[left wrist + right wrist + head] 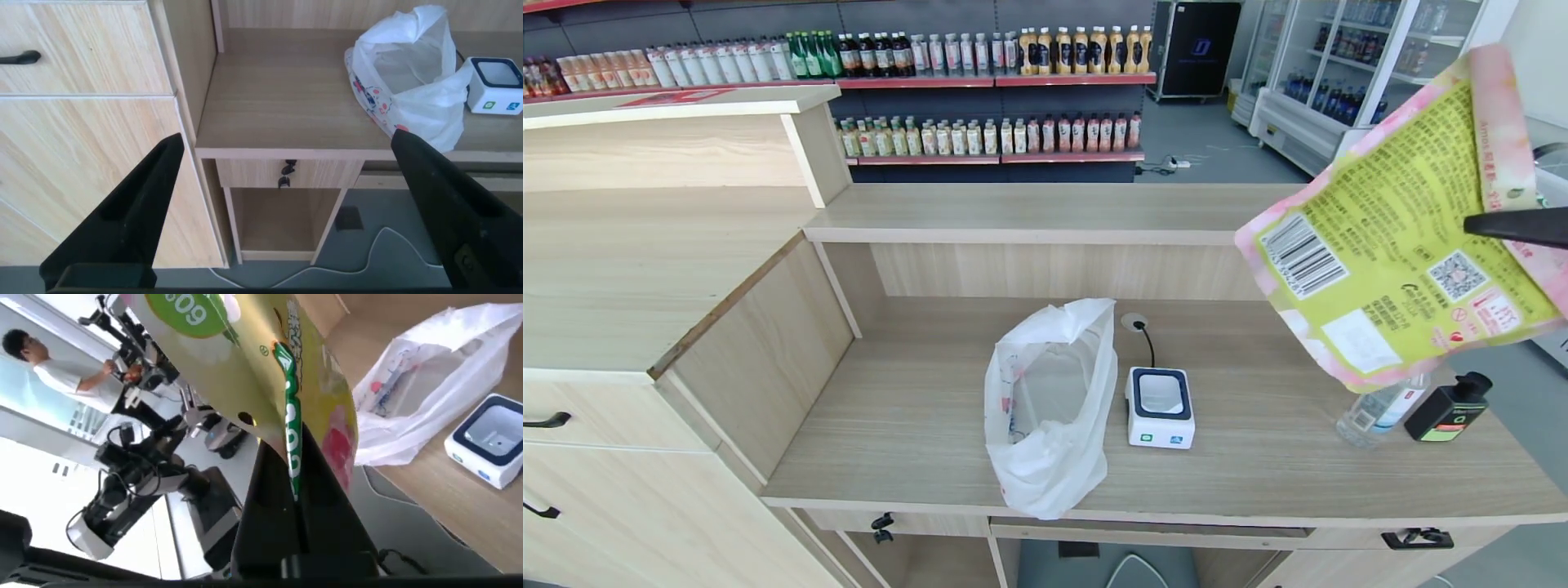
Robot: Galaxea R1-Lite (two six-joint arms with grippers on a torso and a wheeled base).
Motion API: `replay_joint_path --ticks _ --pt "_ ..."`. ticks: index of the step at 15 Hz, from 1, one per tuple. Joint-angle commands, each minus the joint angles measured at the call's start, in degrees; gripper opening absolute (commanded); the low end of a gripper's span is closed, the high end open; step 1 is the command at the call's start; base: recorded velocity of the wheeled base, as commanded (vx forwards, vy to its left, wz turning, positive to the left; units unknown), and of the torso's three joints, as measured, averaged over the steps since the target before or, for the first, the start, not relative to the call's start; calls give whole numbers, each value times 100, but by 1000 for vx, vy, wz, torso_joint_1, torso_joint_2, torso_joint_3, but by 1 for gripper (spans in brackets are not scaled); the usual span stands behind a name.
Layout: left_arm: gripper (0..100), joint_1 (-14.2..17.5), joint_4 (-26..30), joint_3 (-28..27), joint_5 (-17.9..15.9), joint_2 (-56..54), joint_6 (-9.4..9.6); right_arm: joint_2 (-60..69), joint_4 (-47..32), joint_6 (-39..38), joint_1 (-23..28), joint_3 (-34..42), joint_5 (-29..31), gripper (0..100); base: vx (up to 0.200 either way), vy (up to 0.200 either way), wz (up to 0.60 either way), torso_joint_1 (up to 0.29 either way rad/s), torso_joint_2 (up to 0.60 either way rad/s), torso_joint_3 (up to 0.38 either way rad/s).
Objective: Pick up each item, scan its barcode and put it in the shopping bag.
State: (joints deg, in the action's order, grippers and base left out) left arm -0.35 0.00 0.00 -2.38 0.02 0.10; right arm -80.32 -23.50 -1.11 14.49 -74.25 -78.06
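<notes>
My right gripper [1515, 227] is shut on a yellow-green and pink snack pouch [1401, 237], held high above the right end of the counter, its barcode side facing the head camera. In the right wrist view the pouch [270, 384] is pinched between the dark fingers [286, 514]. A white shopping bag [1049, 404] stands open at the counter's middle, with a white barcode scanner [1161, 406] just to its right. My left gripper [286, 212] is open, held well above counter height in front of the counter's left front edge, with nothing between its fingers.
A clear plastic bottle [1380, 408] lies under the pouch on the counter's right end, beside a black pump bottle [1450, 408]. The scanner's cable runs to a hole at the back. A raised wooden ledge [1045, 212] borders the counter behind, a side wall on the left.
</notes>
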Motion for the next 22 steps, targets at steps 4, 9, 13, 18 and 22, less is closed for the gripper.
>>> replay_joint_path --ticks 4,9,13,18,22 --pt "100 0 0 0 9 6 -1 1089 -23 -786 -34 122 -412 0 0 0 0 0 0 0" --pt "100 0 0 0 0 6 -1 2029 -14 -1638 -122 385 -729 0 0 0 0 0 0 0" --pt "100 0 0 0 0 6 -1 2522 -14 -1919 -122 605 -720 0 0 0 0 0 0 0" --pt "100 0 0 0 0 6 -1 2952 12 -1946 -114 1071 -693 0 0 0 0 0 0 0" --pt "100 0 0 0 0 6 -1 2900 39 -1937 -114 1062 -693 0 0 0 0 0 0 0"
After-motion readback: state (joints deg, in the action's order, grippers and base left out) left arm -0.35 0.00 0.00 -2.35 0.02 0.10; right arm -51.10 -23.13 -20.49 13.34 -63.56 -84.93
